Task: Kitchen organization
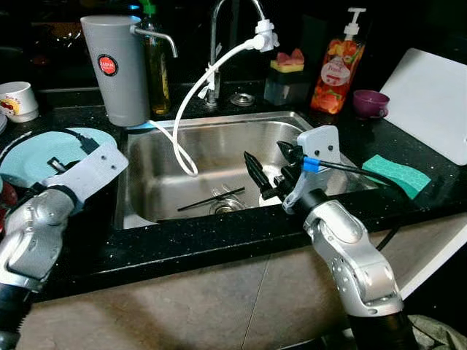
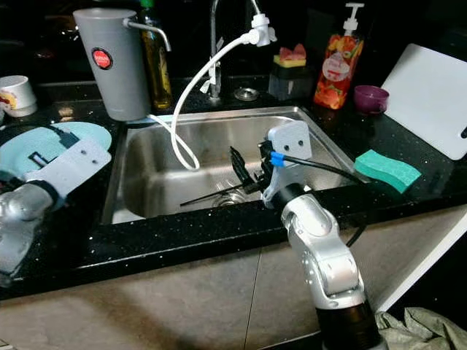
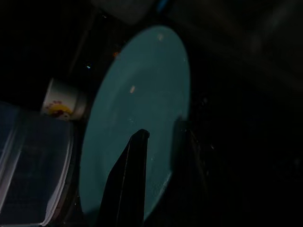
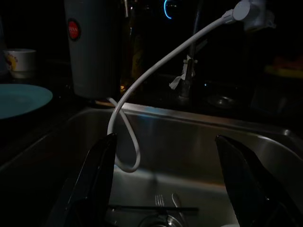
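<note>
Reaching over the stainless steel sink (image 1: 153, 197), the right gripper (image 1: 271, 169) hangs with fingers spread wide above the black chopsticks (image 1: 211, 199) and silver fork (image 4: 159, 202) near the drain, seemingly to collect them, while the left gripper (image 3: 158, 156), slightly parted, hovers over the round teal plate (image 1: 33, 157).

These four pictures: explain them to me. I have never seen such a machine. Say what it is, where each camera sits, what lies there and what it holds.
It is a robot with two silver arms, each ending in two black fingers. Two pictures come from its head, looking down at a steel sink in a black counter. The other two come from its wrists. The right gripper hangs open over the sink, above a fork and a chopstick. The left gripper is over a teal plate. A green sponge, soap bottle and grey water filter stand around. Nothing is held.
</note>
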`<state>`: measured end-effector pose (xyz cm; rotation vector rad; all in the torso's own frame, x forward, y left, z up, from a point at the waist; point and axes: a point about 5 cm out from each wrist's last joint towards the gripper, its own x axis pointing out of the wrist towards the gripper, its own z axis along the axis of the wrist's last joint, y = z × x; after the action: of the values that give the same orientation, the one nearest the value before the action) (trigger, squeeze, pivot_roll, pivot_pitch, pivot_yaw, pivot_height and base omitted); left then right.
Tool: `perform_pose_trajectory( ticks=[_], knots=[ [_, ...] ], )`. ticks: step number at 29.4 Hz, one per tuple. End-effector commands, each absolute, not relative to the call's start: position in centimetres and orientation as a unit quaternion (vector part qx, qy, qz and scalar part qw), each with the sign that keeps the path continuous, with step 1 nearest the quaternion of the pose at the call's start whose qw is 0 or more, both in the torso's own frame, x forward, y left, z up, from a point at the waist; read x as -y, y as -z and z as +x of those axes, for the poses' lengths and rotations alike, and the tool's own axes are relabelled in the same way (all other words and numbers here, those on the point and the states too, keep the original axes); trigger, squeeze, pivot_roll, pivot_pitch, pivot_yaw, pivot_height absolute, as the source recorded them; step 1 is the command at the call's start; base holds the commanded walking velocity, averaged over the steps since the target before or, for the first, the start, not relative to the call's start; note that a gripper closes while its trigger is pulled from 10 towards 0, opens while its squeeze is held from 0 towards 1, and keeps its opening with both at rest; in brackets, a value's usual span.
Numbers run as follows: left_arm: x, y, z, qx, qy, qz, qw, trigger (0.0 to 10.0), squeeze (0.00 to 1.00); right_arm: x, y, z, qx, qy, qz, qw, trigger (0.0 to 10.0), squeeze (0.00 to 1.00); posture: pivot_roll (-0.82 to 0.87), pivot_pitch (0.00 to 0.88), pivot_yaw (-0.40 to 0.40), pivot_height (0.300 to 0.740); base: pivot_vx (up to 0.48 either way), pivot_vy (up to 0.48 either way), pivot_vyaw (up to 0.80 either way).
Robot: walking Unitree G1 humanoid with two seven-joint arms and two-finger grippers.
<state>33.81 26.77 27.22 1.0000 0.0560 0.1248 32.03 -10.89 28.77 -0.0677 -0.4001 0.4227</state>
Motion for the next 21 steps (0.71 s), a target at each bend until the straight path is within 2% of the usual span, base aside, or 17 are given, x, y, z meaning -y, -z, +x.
perform_pose_trajectory(
  ticks=[1,6,7,9,13,14,15,18,19,20,21],
  knots=[
    [-27.2,-26.3,33.7,-0.056,-0.041,0.503,0.862,10.0,0.00,10.9,-28.7,32.2,0.193,-0.210,-0.029,0.958,10.0,0.00,0.06,0.181,-0.043,0.740,0.000,0.000,0.00],
    [-27.7,-25.8,33.6,-0.072,-0.033,0.526,0.847,9.8,0.00,10.8,-28.8,32.2,0.194,-0.210,-0.027,0.958,10.0,0.00,0.06,0.181,-0.043,0.740,0.000,0.000,0.00],
    [-28.0,-25.6,33.6,-0.077,-0.031,0.537,0.839,8.7,0.00,10.8,-28.8,32.2,0.194,-0.211,-0.026,0.958,10.0,0.00,0.06,0.181,-0.043,0.740,0.000,0.000,0.00],
    [-28.1,-25.5,33.7,-0.078,-0.032,0.543,0.836,9.0,0.00,10.8,-28.8,32.2,0.194,-0.211,-0.026,0.958,10.0,0.00,0.06,0.181,-0.043,0.740,0.000,0.000,0.00],
    [-29.0,-25.5,34.0,-0.085,-0.046,0.587,0.804,9.2,0.00,10.8,-28.8,32.2,0.195,-0.210,-0.025,0.958,10.0,0.00,0.06,0.181,-0.043,0.740,0.000,0.000,0.00],
    [-29.0,-25.5,34.0,-0.085,-0.046,0.587,0.804,9.2,0.00,10.8,-28.8,32.2,0.195,-0.210,-0.025,0.958,10.0,0.00,0.06,0.181,-0.043,0.740,0.000,0.000,0.00],
    [-29.3,-25.4,34.2,-0.089,-0.049,0.589,0.802,9.9,0.00,10.8,-28.9,32.2,0.195,-0.210,-0.024,0.958,10.0,0.00,0.06,0.178,-0.045,0.740,0.000,0.000,0.00],
    [-29.6,-25.3,34.5,-0.093,-0.054,0.596,0.795,10.0,0.00,10.8,-28.9,32.2,0.196,-0.209,-0.024,0.958,10.0,0.00,0.06,0.177,-0.046,0.740,0.000,0.000,0.00],
    [-29.7,-25.2,34.6,-0.096,-0.056,0.599,0.793,9.2,0.00,10.8,-28.9,32.3,0.196,-0.209,-0.024,0.958,10.0,0.00,0.06,0.177,-0.046,0.740,0.000,0.000,0.00],
    [-29.8,-25.2,34.7,-0.098,-0.058,0.604,0.789,6.2,0.00,10.8,-28.9,32.3,0.196,-0.209,-0.024,0.958,10.0,0.00,0.06,0.177,-0.046,0.740,0.000,0.000,0.00],
    [-29.8,-25.2,34.7,-0.098,-0.058,0.604,0.789,6.2,0.00,10.8,-28.9,32.3,0.196,-0.209,-0.024,0.958,10.0,0.00,0.06,0.177,-0.046,0.740,0.000,0.000,0.00]
  ],
)
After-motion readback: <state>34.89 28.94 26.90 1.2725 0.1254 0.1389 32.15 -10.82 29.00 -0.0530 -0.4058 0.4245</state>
